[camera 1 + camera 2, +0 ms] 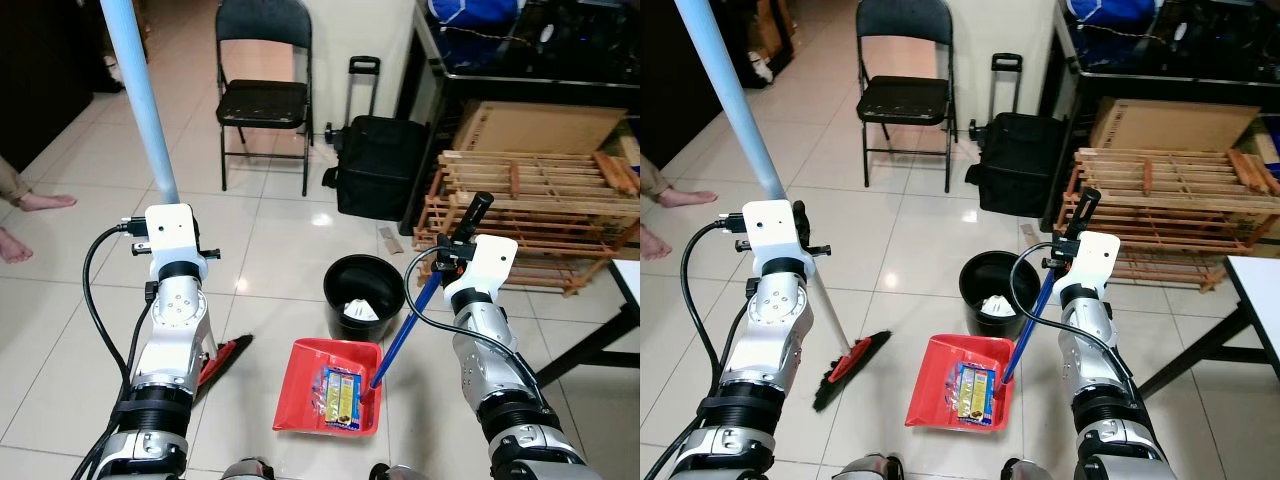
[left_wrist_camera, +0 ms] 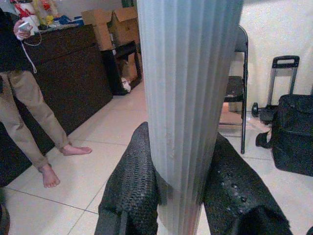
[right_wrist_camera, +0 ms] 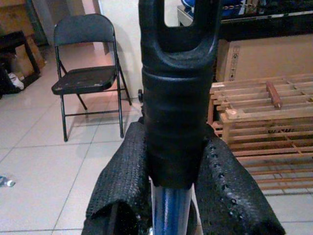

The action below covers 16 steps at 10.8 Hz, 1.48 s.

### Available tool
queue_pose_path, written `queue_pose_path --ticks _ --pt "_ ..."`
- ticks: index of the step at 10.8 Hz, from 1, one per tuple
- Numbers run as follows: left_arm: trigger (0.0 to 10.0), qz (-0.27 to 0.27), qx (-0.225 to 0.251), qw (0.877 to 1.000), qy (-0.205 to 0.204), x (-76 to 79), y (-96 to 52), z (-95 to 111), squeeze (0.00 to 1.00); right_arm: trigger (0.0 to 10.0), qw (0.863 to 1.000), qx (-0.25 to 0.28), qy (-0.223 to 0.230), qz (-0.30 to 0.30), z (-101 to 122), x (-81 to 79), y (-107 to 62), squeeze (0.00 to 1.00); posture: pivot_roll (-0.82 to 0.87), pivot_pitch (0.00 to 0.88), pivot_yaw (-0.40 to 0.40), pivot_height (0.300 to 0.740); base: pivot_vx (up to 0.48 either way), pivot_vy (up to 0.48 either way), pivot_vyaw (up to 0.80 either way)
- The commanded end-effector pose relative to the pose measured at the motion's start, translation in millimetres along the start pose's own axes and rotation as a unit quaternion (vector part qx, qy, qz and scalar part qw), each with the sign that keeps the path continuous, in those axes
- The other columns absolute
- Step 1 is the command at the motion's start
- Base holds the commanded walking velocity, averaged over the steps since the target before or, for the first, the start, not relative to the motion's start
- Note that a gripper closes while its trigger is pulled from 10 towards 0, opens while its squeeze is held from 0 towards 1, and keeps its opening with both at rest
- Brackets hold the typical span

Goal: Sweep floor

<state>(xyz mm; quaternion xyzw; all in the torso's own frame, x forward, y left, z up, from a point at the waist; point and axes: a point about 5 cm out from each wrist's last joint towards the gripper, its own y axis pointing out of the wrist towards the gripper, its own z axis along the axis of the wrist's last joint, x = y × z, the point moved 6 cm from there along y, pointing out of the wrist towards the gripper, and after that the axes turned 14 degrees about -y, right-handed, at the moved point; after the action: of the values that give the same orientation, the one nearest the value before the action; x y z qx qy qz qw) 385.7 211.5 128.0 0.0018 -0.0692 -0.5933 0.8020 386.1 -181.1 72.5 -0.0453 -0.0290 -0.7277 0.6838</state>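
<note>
**Red dustpan loaded, not yet dumped**

Red plastic dustpan (image 1: 330, 398) sits flat on glossy tile, wrappers (image 1: 340, 392) inside, round black bin (image 1: 364, 293) just beyond. Right gripper (image 3: 171, 191) clamps its blue handle (image 1: 403, 336); left gripper (image 2: 183, 191) clamps the ribbed pale broom pole (image 1: 143, 100), bristles (image 1: 852, 369) left of the pan. Risk: a tilted lift spills the wrappers short of the bin.

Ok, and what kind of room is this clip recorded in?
Probably a lived-in home's utility or storage corner. It has a tiled floor, a black folding chair by the wall, a black trolley bag, and stacked wooden crates under a dark table. A barefoot person stands nearby.
</note>
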Motion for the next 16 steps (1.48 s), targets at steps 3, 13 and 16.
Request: queue_pose_path --ticks 3,13,16 --pt "10.0 -0.004 0.016 1.000 0.002 1.2 3.9 10 0.00 10.0 1.000 0.023 0.003 -0.002 13 0.6 3.9 0.00 0.00 0.068 0.034 0.740 0.000 0.000 0.00" --pt "10.0 -0.006 0.017 1.000 -0.002 3.3 4.0 11 0.00 10.0 0.999 0.032 -0.010 -0.016 20 11.7 7.6 0.00 0.00 0.065 0.035 0.740 0.000 -0.102 0.00" --pt "10.0 -0.007 0.018 1.000 -0.003 4.0 4.0 11 0.00 10.0 0.994 0.053 -0.066 -0.063 45 61.1 19.9 0.00 0.00 0.063 0.034 0.740 0.000 0.000 0.00"
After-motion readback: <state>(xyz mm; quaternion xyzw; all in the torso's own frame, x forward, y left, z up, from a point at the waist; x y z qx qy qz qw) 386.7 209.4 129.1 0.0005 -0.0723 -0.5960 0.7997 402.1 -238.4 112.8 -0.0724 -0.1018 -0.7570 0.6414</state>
